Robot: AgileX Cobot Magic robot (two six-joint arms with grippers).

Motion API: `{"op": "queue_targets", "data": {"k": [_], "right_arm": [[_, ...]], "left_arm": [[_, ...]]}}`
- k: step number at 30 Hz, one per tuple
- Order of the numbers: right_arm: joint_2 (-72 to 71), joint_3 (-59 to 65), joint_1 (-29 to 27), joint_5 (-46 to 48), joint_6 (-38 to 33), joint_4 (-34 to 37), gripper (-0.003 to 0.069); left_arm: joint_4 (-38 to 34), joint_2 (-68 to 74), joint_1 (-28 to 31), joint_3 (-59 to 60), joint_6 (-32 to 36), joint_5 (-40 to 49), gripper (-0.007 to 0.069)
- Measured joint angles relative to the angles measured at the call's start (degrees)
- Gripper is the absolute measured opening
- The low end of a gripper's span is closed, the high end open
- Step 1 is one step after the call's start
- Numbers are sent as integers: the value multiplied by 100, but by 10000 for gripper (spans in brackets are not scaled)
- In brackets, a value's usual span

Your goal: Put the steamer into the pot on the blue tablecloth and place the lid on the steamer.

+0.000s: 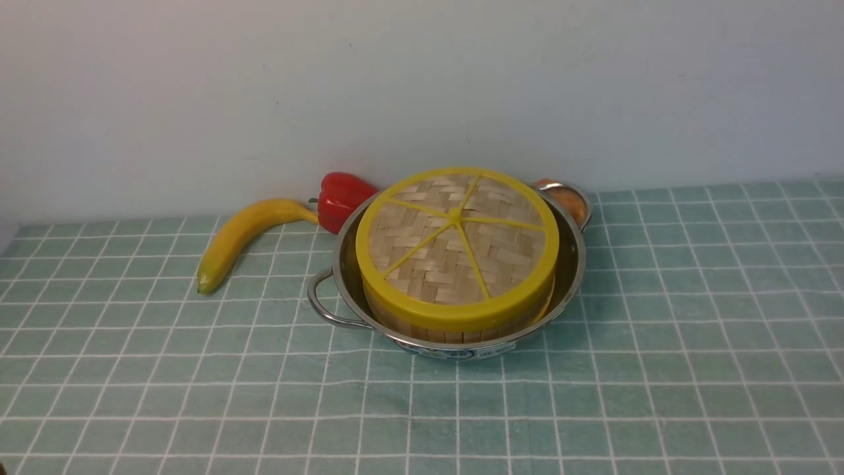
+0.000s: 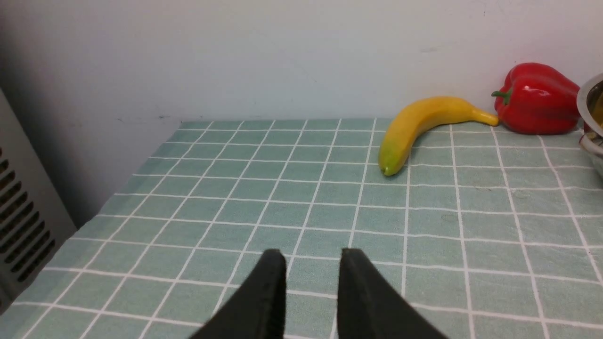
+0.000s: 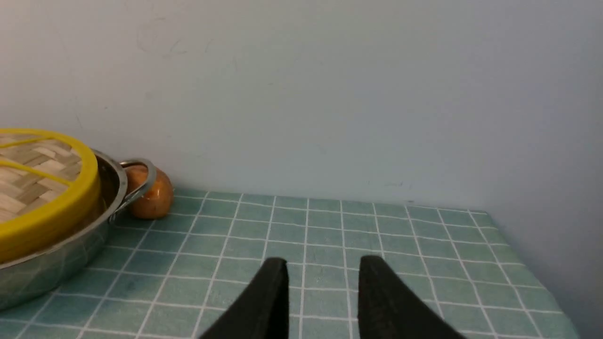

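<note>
The steamer [image 1: 455, 328] sits lidded in the pot [image 1: 343, 264] on the blue tablecloth [image 1: 692, 343]; both jaws spread, empty.

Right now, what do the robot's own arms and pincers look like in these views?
Only the pincer tips show, one pair in each wrist view. The left pincer and the right pincer look alike: two matte black fingers, broad at the base and tapering to narrow, blunt tips. No cables, markings or arm links are visible, and the front view shows no part of either arm.

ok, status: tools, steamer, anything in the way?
Left tool open, empty. Right tool open, empty. Steamer in pot, lid on. Banana, pepper behind, clear.
</note>
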Motion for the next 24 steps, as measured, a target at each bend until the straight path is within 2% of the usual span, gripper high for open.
{"op": "queue_targets", "data": {"k": [8,24], "right_arm": [[0,820,0,-1032,91,6,240],[0,824,0,-1092,180,6,240]], "left_arm": [[2,0,0,0,0,0,179],[2,0,0,0,0,0,202]]}}
